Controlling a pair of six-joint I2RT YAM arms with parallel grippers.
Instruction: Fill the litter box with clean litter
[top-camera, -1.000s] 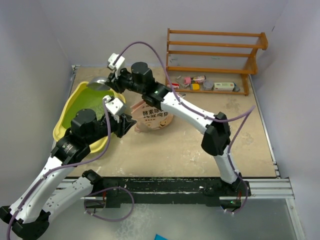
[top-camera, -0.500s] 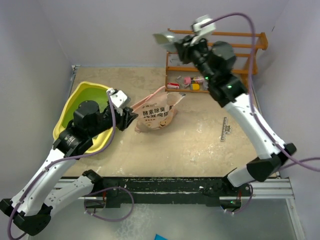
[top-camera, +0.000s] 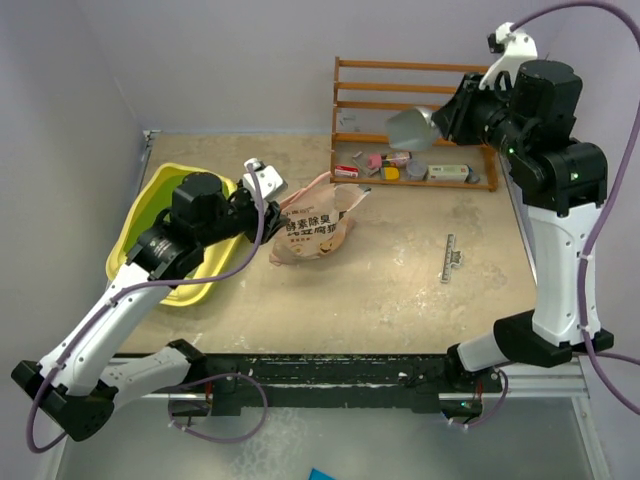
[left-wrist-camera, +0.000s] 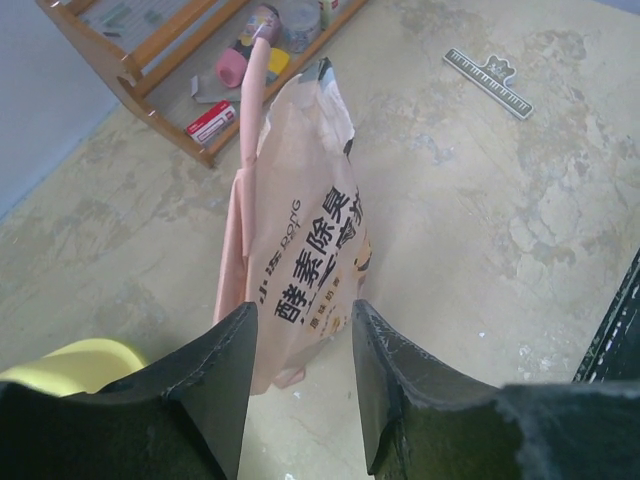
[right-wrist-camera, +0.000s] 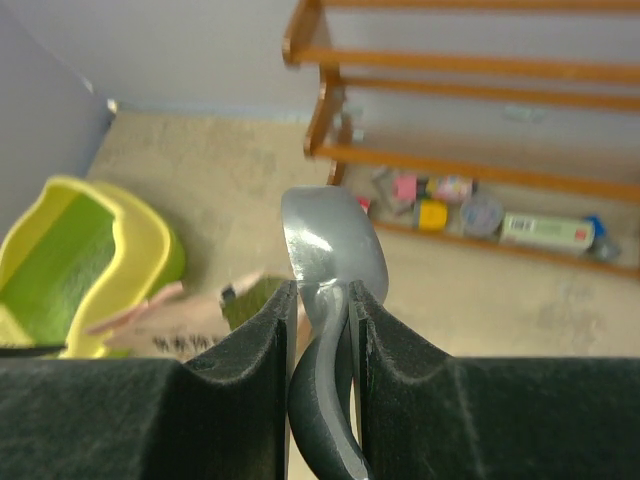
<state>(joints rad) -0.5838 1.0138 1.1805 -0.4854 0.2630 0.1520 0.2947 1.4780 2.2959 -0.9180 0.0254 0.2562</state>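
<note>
The yellow litter box (top-camera: 135, 222) sits at the table's left, with pale green clean litter (right-wrist-camera: 55, 262) spread inside it. A peach-pink bag (top-camera: 315, 235) rests on the table just right of the tub, its open top pointing toward the rack. My left gripper (top-camera: 272, 192) hovers at the bag's near end, above the tub's right rim. Its jaws are open, and the bag (left-wrist-camera: 300, 230) lies beyond the black fingertips (left-wrist-camera: 240, 330). My right gripper (top-camera: 452, 112) is raised high at the back right. It is shut on the handle of a silver scoop (right-wrist-camera: 333, 245).
A wooden rack (top-camera: 430, 105) stands against the back wall with small items (top-camera: 400, 165) on its bottom shelf. A metal ruler-like clip (top-camera: 450, 257) lies on the table to the right of the bag. Grey walls close both sides.
The right arm has swung with the scoop from over the tub up to the back right by the rack. The left jaws have widened off the bag.
</note>
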